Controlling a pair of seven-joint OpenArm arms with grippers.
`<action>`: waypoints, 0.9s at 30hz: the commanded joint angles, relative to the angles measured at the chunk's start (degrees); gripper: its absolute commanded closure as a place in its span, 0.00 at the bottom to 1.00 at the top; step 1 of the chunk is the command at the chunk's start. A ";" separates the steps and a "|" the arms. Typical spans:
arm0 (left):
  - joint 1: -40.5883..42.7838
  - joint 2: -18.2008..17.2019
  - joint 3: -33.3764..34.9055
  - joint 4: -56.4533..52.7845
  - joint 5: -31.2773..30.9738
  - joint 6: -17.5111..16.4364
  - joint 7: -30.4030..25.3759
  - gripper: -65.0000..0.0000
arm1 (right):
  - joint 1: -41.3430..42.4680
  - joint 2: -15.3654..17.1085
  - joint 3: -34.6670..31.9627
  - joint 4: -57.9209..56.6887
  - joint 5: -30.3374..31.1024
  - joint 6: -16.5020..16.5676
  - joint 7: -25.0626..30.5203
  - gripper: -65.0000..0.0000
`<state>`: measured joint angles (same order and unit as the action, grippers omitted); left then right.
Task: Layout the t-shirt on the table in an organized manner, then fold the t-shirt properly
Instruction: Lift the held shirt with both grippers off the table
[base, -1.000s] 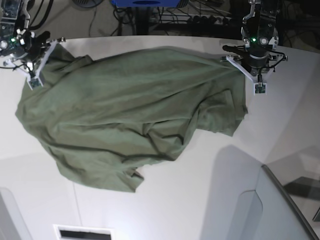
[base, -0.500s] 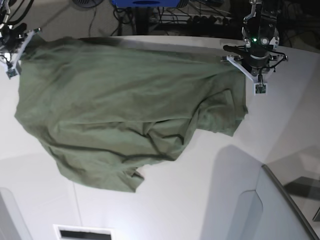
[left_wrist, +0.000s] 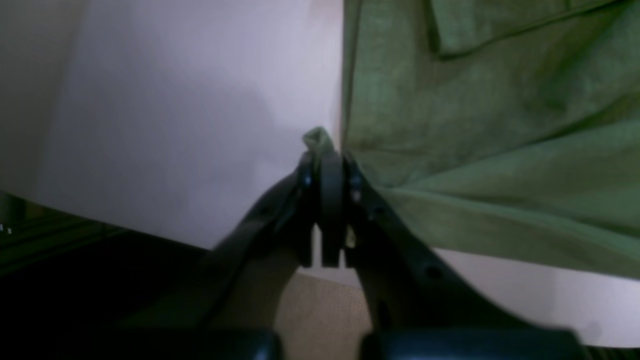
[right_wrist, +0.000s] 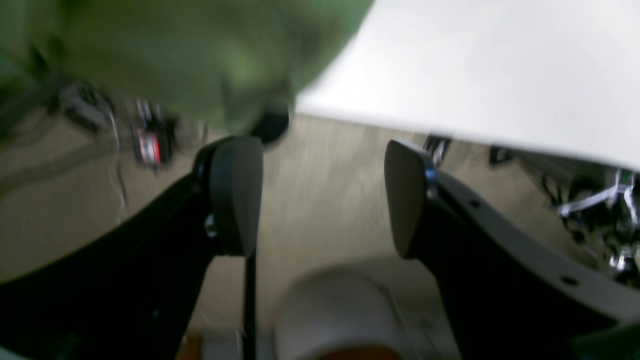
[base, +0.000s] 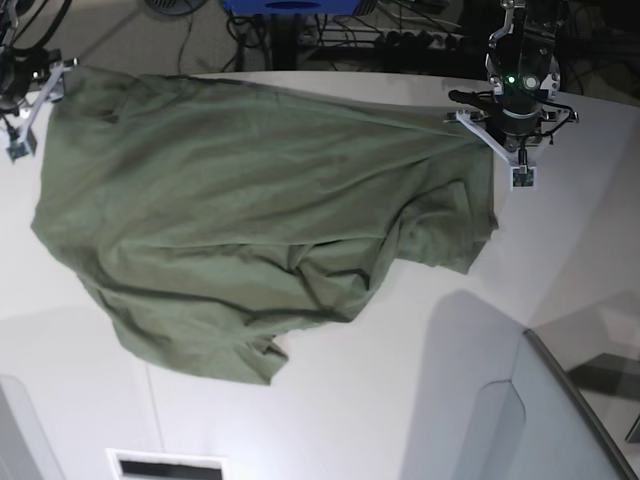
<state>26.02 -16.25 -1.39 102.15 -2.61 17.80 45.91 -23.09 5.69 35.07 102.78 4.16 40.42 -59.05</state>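
The olive-green t-shirt (base: 250, 220) lies spread but wrinkled across the white table (base: 400, 400), its lower part bunched into folds. My left gripper (base: 497, 140) is at the shirt's far right corner; the left wrist view shows this gripper (left_wrist: 324, 160) shut on a small tuft of the t-shirt (left_wrist: 475, 100) just above the table (left_wrist: 175, 100). My right gripper (base: 35, 100) is at the far left corner. In the right wrist view it (right_wrist: 320, 195) is open with nothing between its fingers, and the blurred t-shirt (right_wrist: 190, 55) hangs past the table (right_wrist: 475, 75) edge above them.
A grey angled panel (base: 560, 420) rises at the lower right. A dark slot (base: 165, 467) sits at the bottom edge. Cables and equipment (base: 400, 40) lie on the floor beyond the far edge. A white rounded object (right_wrist: 335, 310) is on the floor below my right gripper.
My right gripper carried the shirt's left corner outward to the far left table edge, stretching the top edge, then opened and let go. The left gripper stayed put, still gripping.
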 joint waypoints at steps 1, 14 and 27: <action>0.05 -0.50 -0.06 1.02 0.81 0.44 -0.77 1.00 | 2.74 0.86 1.28 -0.58 -0.69 -0.42 0.63 0.43; 0.05 -0.50 -0.24 1.02 0.81 0.44 -0.77 1.00 | 13.91 2.26 4.10 -21.24 -0.78 -0.42 5.29 0.43; 0.05 -0.50 0.38 1.02 0.81 0.44 -0.77 1.00 | 13.91 2.26 4.18 -28.72 -0.87 -0.42 9.42 0.61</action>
<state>26.04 -16.23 -0.91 102.17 -2.57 17.82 45.89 -9.10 7.88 39.27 74.26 3.66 39.55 -48.64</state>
